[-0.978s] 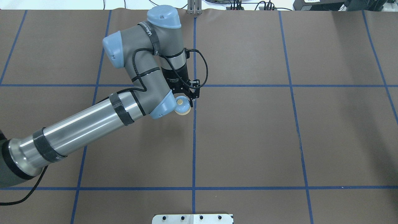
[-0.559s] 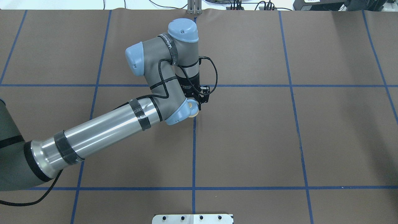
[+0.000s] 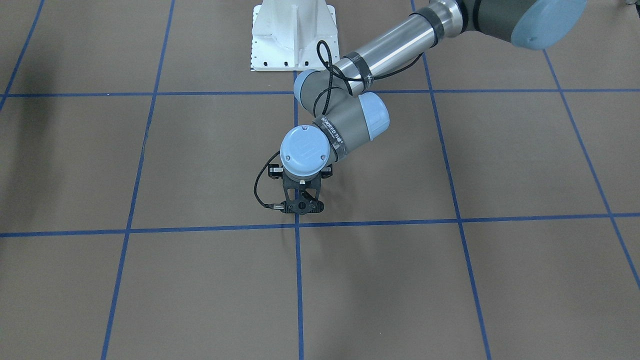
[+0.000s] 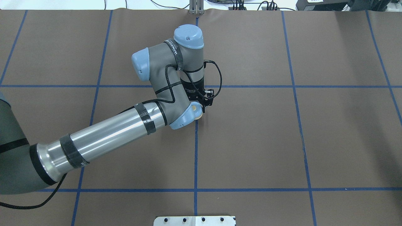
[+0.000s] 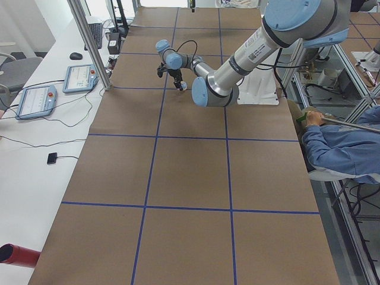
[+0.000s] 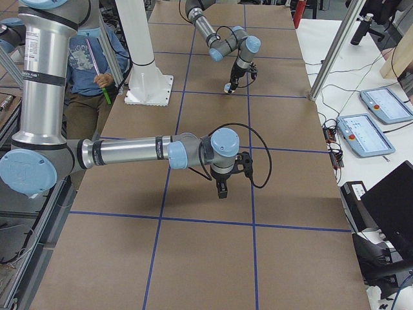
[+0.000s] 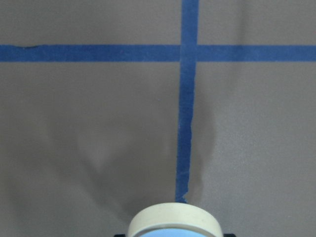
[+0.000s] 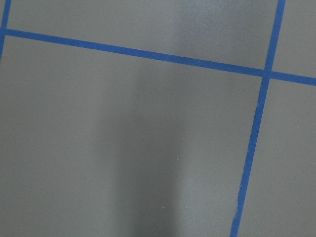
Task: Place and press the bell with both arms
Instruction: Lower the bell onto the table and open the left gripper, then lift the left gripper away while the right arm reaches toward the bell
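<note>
The bell, a light-blue dome with a cream button and base, sits in my left gripper, which is shut on it. It is low over the brown table, right at the centre blue tape line. The left arm's wrist cap hides part of it. In the left wrist view the bell's cream base rim shows at the bottom edge, with its shadow on the table. The bell is hidden in the front-facing view under the wrist cap. My right gripper hangs empty over the table; I cannot tell whether it is open or shut.
The white bolted pedestal stands at the robot's side of the table. Blue tape lines form a grid on the brown cover. An operator in blue sits beside the table. Teach pendants lie on a side bench.
My left arm has moved to the right with the bell in its gripper, up to the centre tape line. The gripper has stayed shut on the bell.
</note>
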